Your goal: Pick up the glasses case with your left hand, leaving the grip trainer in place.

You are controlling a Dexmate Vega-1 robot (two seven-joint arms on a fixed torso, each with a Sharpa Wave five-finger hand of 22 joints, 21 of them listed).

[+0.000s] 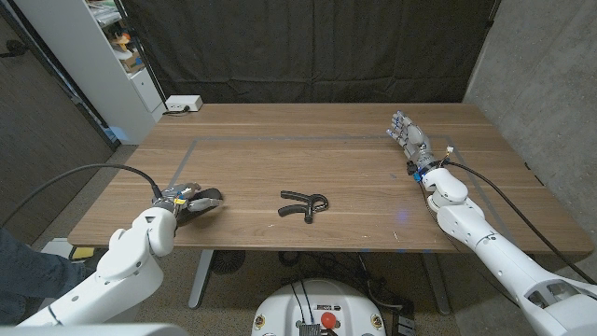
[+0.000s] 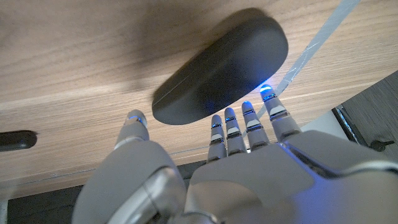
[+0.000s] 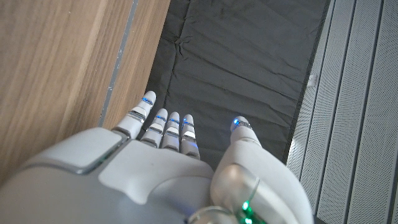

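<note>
The dark grey glasses case (image 1: 209, 199) lies on the wooden table (image 1: 308, 168) near its front left. My left hand (image 1: 182, 199) is right at its left side. In the left wrist view the case (image 2: 224, 65) lies just past my fingertips (image 2: 249, 112), which reach its near edge, while the thumb (image 2: 134, 121) stays apart from it; nothing is gripped. The black grip trainer (image 1: 304, 205) lies at the front middle, apart from the case, and one dark end of it (image 2: 15, 140) shows in the left wrist view. My right hand (image 1: 410, 138) is at the far right with fingers (image 3: 163, 124) stretched out, holding nothing.
A white box (image 1: 182, 104) sits at the table's back left corner, beside a white shelf unit (image 1: 121, 56). A blue tape line (image 1: 280, 140) runs across the tabletop. A black curtain (image 1: 308, 47) hangs behind the table, and a grey wall (image 1: 541, 84) stands on the right.
</note>
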